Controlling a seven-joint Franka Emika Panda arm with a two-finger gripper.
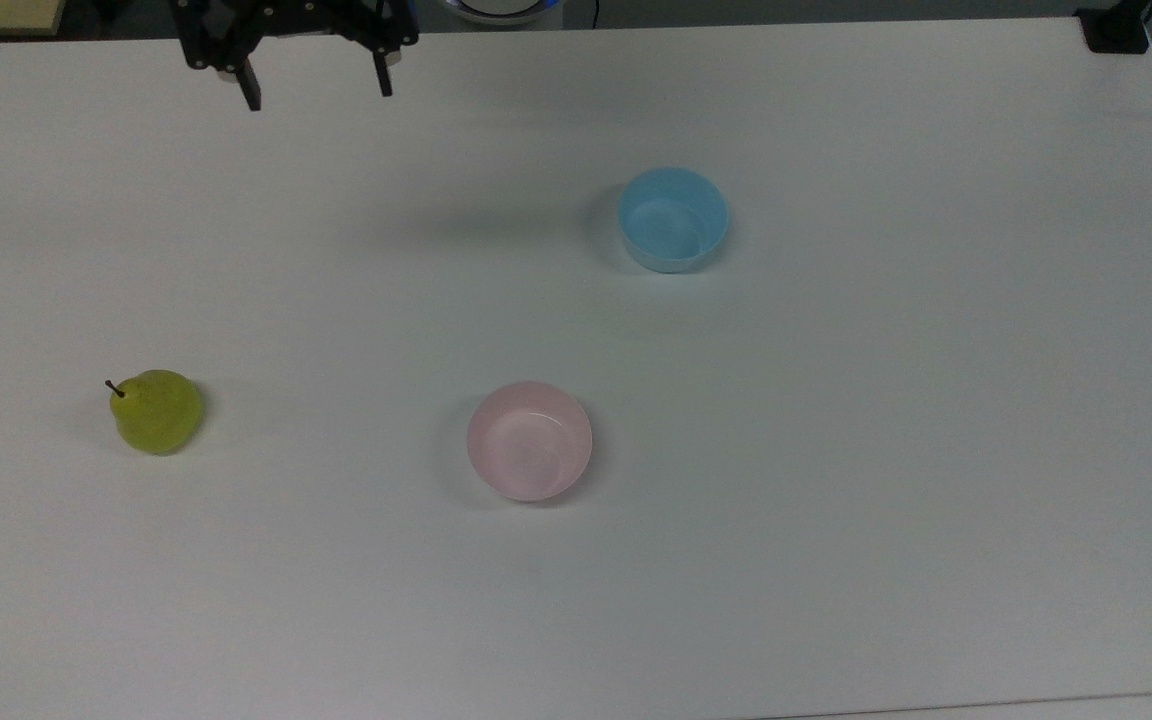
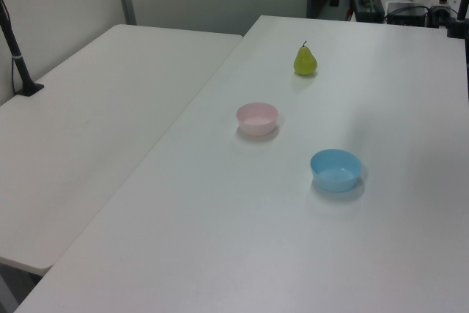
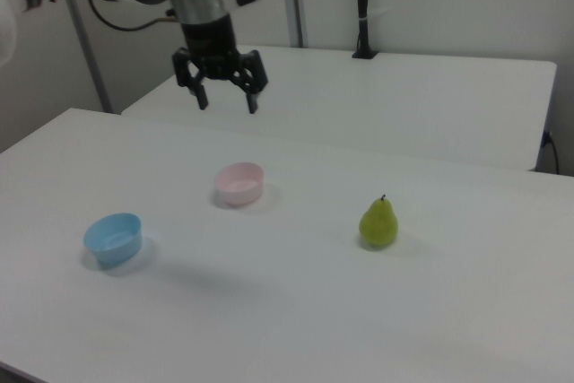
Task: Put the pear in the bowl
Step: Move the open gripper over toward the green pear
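Pincer (image 1: 317, 92) is hanging with jaws spread and empty, high above the bench (image 1: 836, 500); pear (image 1: 157, 411) is standing upright, stem up, well apart toward the top view's lower left, bowl (image 1: 529, 440) lower right.
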